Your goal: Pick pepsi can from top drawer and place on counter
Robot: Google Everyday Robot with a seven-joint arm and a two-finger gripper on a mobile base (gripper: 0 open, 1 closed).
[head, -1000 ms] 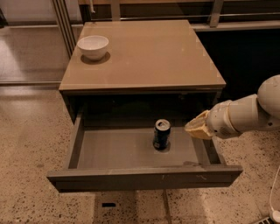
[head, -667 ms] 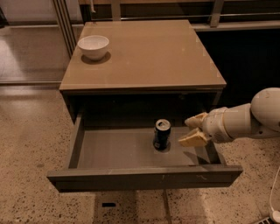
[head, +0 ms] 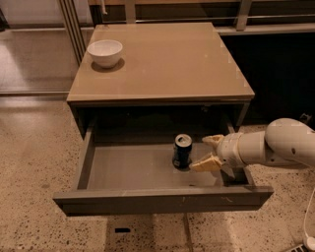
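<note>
Hand (head: 199,153) is sitting low inside the top drawer (head: 162,201), in its right half, just right of the pepsi can (head: 182,150). Fingers are standing spread apart, pinching nothing. Upper finger (head: 212,140) is pointing left at about the height of the can's rim, with a visible gap to it. Lower finger (head: 203,163) is angling down toward the can's base. Its tip is sitting just beside the base; I can't tell if it's touching. The can is standing left of both tips, not between them.

Can is standing upright on the drawer's flat grey bottom, a bit right of centre, with its silver top and tab facing up. It's standing apart from all four drawer walls.

Drawer is hanging open, pulled well out from under the tabletop (head: 167,64), with its plain front panel facing me.

White arm (head: 275,147) is spanning from the right edge of my view across the drawer's right wall, with the hand at its left end.

Tabletop is showing glossy tan and carrying a white bowl (head: 105,52) at its far-left corner, well apart from the can and the hand.

Speckled floor (head: 34,162) is lying all around the cabinet. A white cable (head: 310,221) is hanging at the bottom right, and a metal railing post (head: 243,15) is standing behind the cabinet.
</note>
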